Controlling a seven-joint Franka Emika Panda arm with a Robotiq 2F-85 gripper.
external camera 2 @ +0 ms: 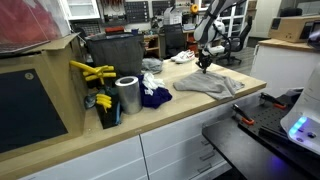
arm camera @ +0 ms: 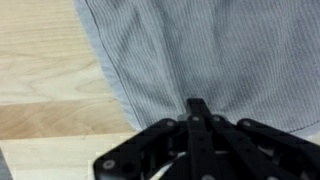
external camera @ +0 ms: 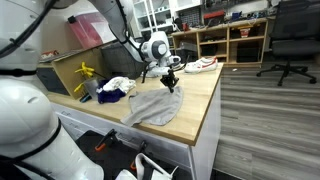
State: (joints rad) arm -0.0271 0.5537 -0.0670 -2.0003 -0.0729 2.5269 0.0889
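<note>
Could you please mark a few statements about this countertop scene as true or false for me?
1. The grey cloth lies spread on the wooden countertop. True.
2. The gripper hangs over the metal can. False: it is at the grey cloth's edge, apart from the can.
3. A dark blue cloth lies between the can and the grey cloth. True.
4. The yellow objects lie on the grey cloth. False: they are beyond the can, away from the cloth.

Grey finely striped cloth [arm camera: 200,50] on light wood countertop [arm camera: 45,60].
</note>
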